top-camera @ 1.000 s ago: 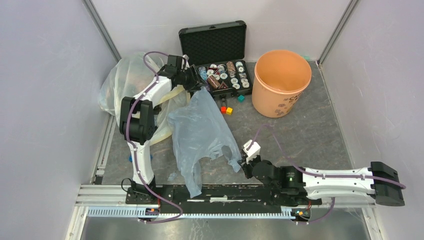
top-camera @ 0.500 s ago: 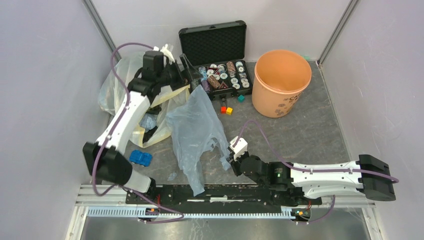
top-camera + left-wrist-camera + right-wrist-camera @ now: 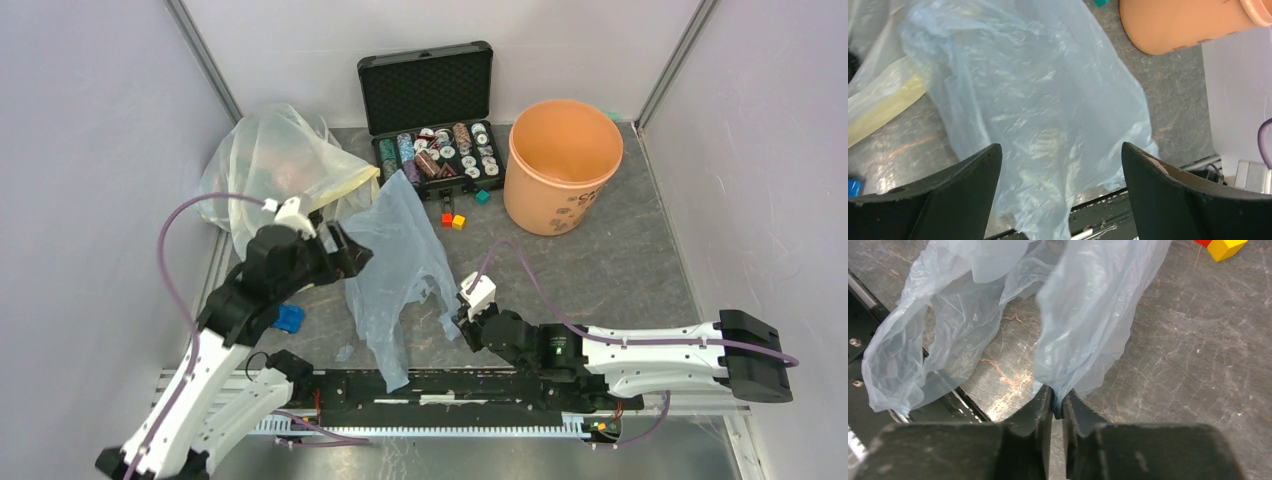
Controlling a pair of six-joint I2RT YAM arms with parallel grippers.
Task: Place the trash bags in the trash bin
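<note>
The pale blue bag (image 3: pixel 395 255) lies crumpled on the table (image 3: pixel 620 280), well apart from the orange bin (image 3: pixel 560 170), which stands upright at the far right beside the black case (image 3: pixel 425 85). The right tool (image 3: pixel 1058 407) has its jaws nearly together, pinching a fold at the bag's near edge. The left tool (image 3: pixel 1060 147) hovers over the bag's left side, jaws spread wide, holding nothing. A yellowish bag (image 3: pixel 265 160) lies just beside it at the far left.
</note>
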